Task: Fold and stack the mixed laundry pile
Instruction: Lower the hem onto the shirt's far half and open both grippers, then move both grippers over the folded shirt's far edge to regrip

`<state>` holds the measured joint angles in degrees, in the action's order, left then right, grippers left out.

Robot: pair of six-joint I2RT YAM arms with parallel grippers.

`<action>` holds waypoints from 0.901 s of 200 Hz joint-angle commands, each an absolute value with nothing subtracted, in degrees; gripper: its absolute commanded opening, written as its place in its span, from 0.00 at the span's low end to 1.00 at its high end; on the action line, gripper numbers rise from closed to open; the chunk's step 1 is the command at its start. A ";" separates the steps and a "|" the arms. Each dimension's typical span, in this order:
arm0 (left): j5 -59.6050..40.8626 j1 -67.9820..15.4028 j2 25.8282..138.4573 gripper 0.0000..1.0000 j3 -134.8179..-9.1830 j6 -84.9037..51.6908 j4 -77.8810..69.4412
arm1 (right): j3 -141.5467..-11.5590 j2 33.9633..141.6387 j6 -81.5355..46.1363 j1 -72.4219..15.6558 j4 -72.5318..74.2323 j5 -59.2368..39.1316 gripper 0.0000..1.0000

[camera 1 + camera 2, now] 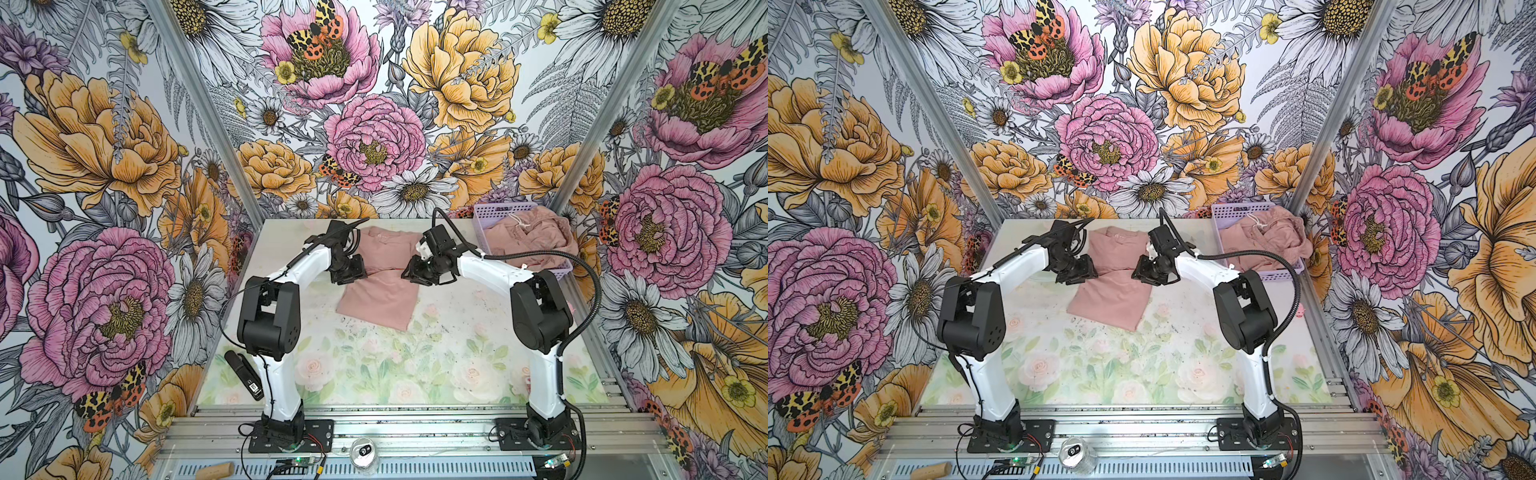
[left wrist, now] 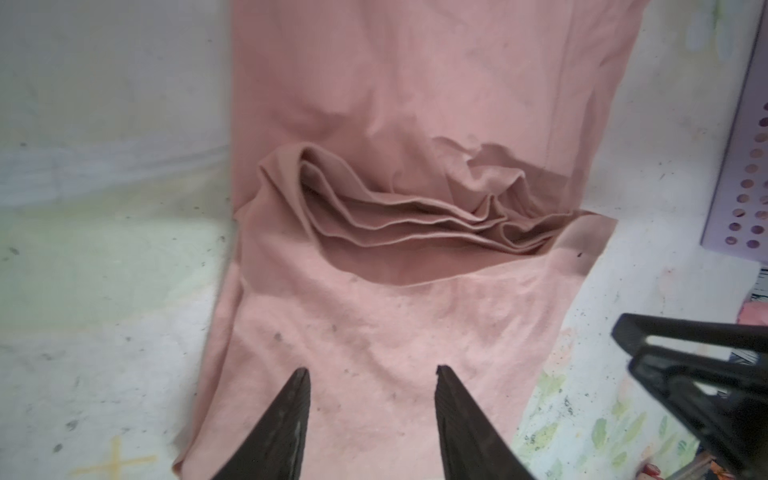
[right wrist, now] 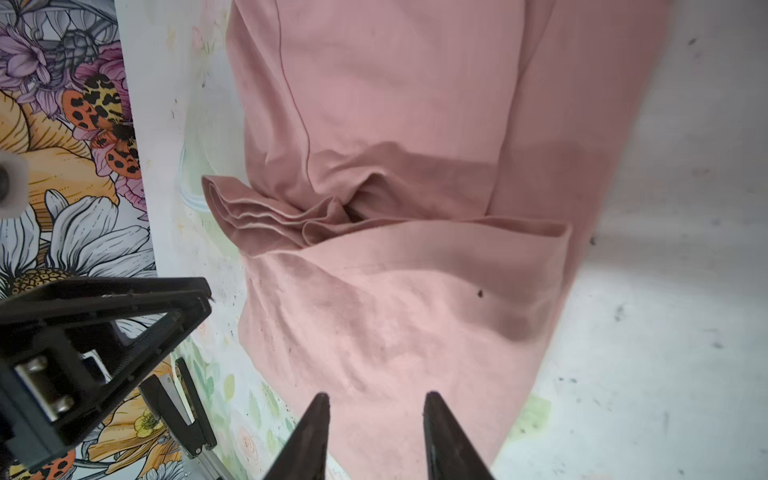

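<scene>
A dusty-pink garment (image 1: 376, 305) lies spread on the far middle of my table (image 1: 374, 365), which has a pale floral print. The half nearer the arm bases lies fairly flat. Across the garment's middle the cloth is bunched into a ridge of several stacked layers.

My left gripper (image 1: 351, 270) hangs over the garment's left edge at that ridge. My right gripper (image 1: 415, 270) hangs over its right edge, facing the left one. From each wrist camera I see the fingers standing apart with nothing clamped between them, only pink cloth below. I cannot tell whether the tips touch the fabric.

A second pink garment (image 1: 530, 243) with a white drawstring is heaped in a lilac basket (image 1: 498, 210) at the table's far right corner, well apart from both grippers. It spills over the basket's rim.
</scene>
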<state>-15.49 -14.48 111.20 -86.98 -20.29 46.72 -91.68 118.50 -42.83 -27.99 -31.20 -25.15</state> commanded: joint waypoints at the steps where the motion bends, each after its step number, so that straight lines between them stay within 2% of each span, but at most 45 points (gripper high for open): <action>1: -19.08 -15.83 115.35 0.41 -90.00 -18.71 46.14 | -89.99 116.55 -42.83 -27.60 -31.11 -24.13 0.39; 22: -20.66 -16.21 118.69 0.39 -92.16 -19.23 46.15 | -88.84 115.34 -42.91 -27.26 -31.11 -23.52 0.39; 69: -15.81 -15.70 122.73 0.41 -99.47 -21.28 43.90 | -86.54 114.87 -43.93 -27.43 -29.91 -23.64 0.39; 117: -15.40 -13.50 129.29 0.41 -107.90 -22.08 43.24 | -85.44 114.78 -44.66 -28.52 -29.25 -24.26 0.38; 143: -14.99 -12.14 125.20 0.42 -104.55 -21.15 43.33 | -84.69 113.95 -44.92 -30.43 -29.36 -24.22 0.38; 180: -12.97 -11.69 113.47 0.44 -91.60 -17.76 43.24 | -83.74 113.64 -45.01 -34.23 -29.96 -23.15 0.38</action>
<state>-14.98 -11.77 122.08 -97.21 -20.34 43.44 -84.49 116.77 -44.16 -31.94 -30.52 -24.27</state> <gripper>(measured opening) 0.438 0.385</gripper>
